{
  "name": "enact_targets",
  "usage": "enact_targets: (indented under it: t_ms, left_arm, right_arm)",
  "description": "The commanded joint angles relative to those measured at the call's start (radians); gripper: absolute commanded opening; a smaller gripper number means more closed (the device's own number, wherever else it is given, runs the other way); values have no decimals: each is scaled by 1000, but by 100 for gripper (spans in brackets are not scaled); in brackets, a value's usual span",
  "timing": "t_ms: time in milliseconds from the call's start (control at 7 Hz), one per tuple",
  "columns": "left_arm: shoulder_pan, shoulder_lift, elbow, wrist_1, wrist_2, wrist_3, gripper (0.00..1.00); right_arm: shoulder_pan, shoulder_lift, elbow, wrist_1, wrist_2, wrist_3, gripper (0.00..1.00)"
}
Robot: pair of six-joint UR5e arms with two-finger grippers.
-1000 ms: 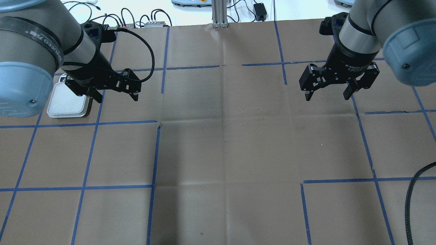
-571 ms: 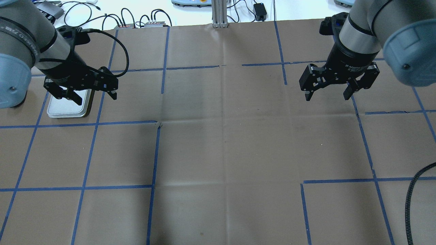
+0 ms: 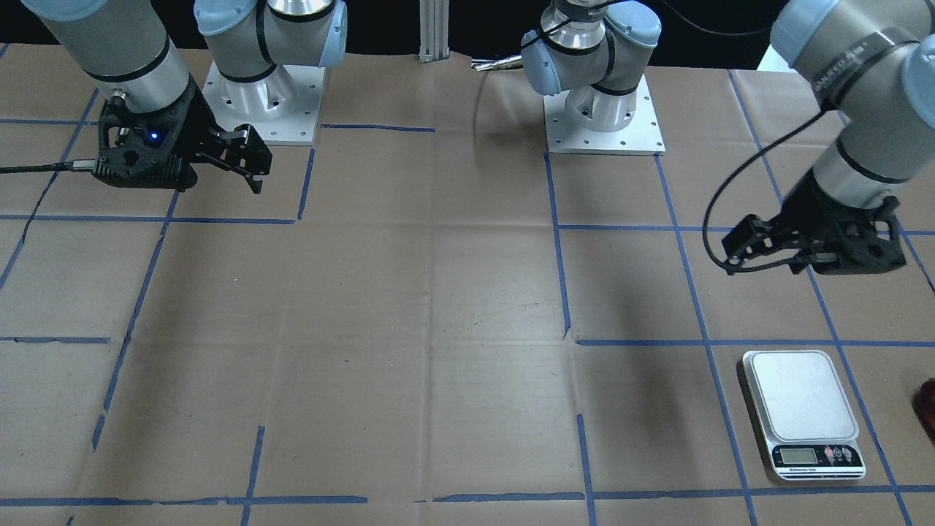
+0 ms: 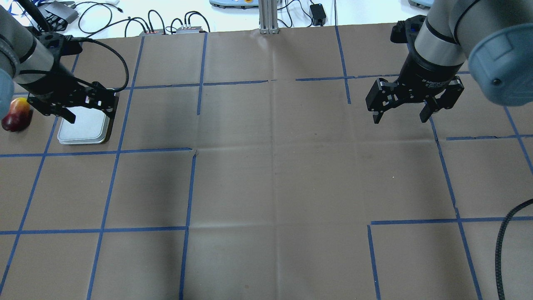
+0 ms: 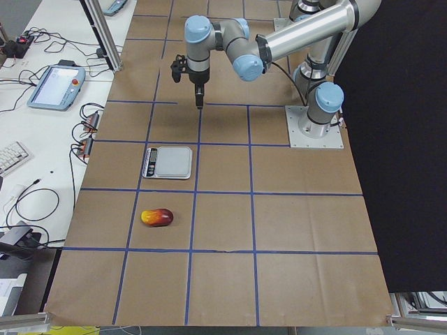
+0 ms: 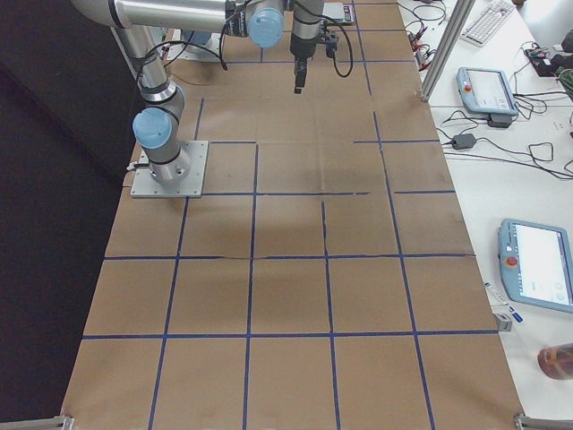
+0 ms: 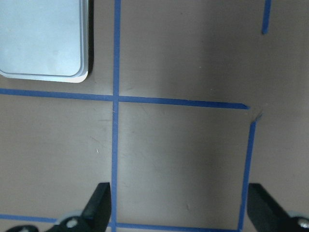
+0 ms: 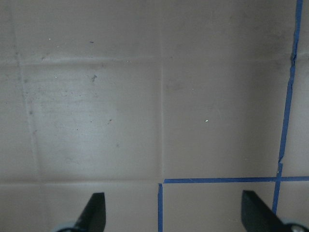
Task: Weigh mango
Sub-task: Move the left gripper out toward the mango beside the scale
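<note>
The mango (image 4: 16, 114), red fading to yellow, lies on the brown paper at the far left, just left of the scale (image 4: 83, 127). It also shows in the exterior left view (image 5: 156, 218) and as a red sliver at the right edge of the front-facing view (image 3: 928, 409). My left gripper (image 4: 90, 114) is open and empty, raised to the right of the scale, right of the mango. The left wrist view shows its fingertips (image 7: 99, 203) wide apart and the scale's corner (image 7: 41, 38). My right gripper (image 4: 399, 118) is open and empty, raised over the far right.
The scale (image 3: 800, 398) has a bare white platform and a small display. Blue tape lines grid the brown paper (image 4: 275, 166). Cables and small devices (image 4: 166, 25) lie beyond the far edge. A black cable (image 4: 504, 241) hangs at the right.
My left arm has swung to the left, toward the scale, which uncovers the mango. The right arm has not moved.
</note>
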Motion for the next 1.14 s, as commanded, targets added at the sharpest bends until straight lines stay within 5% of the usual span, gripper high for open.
enact_targets:
  t_ms: [0, 429, 1000]
  left_arm:
    - [194, -175, 100, 124, -4, 171, 100]
    - [308, -528, 529, 109, 0, 200, 100]
    - [341, -761, 780, -8, -14, 204, 100]
  right_arm:
    - [0, 0, 0, 0, 0, 0, 100]
    - [0, 0, 0, 0, 0, 0, 100]
    - [0, 0, 0, 0, 0, 0, 100]
